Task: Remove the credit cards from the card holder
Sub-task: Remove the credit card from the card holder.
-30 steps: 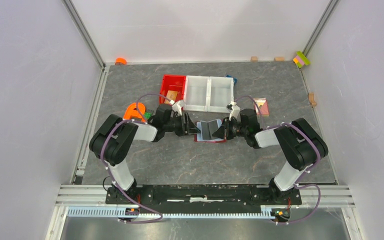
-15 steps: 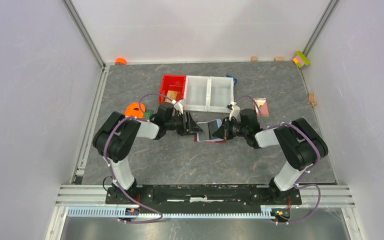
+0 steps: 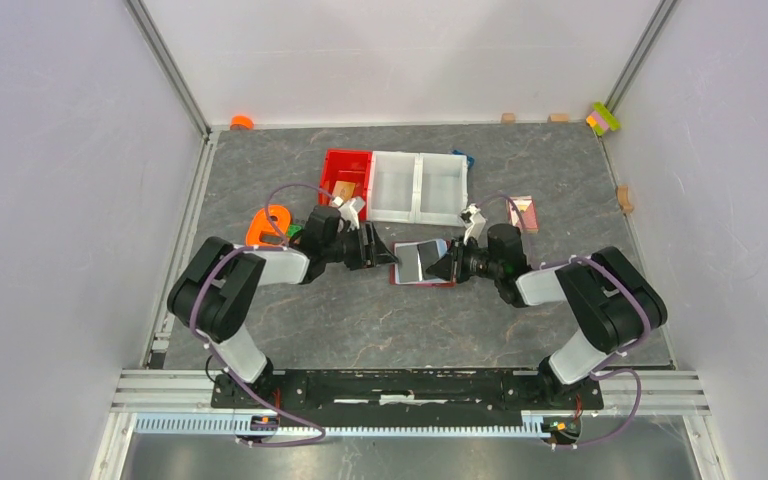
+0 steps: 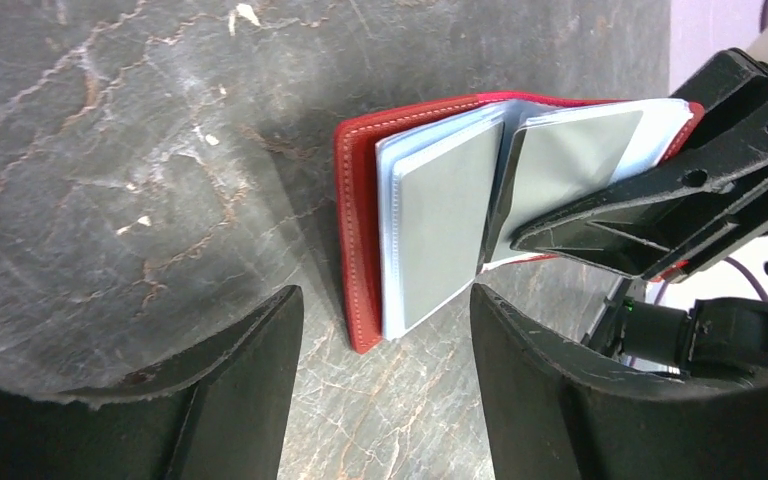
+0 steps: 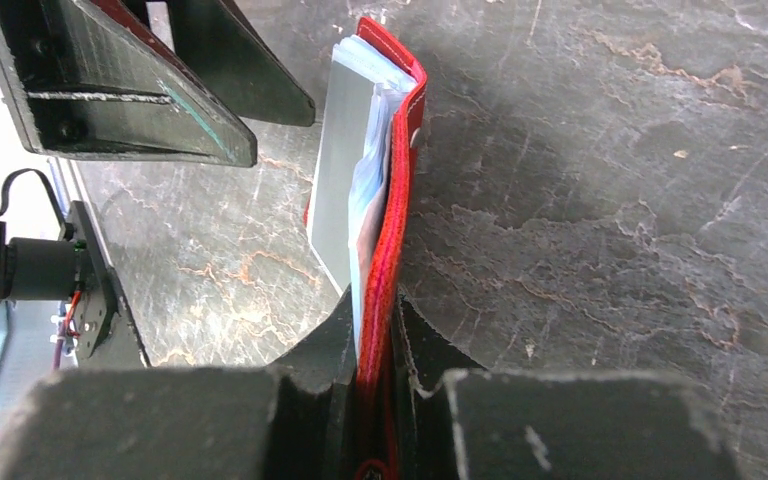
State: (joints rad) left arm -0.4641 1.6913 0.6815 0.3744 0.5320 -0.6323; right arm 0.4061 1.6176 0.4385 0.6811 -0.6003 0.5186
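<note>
The dark red card holder lies open at the table's middle, its clear sleeves fanned up. It also shows in the left wrist view and in the right wrist view. Pale grey-blue cards sit in the sleeves; a tan-orange and a black card are not in view. My right gripper is shut on the holder's right cover edge, and shows in the top view. My left gripper is open and empty, just left of the holder, seen from above too.
A bright red bin and a white two-part tray stand behind the holder. An orange object lies by the left arm. A pink patterned card lies behind the right arm.
The left gripper has hardly moved, and the orange object beside it has stayed in place. The right gripper keeps its hold; its arm has settled slightly right.
</note>
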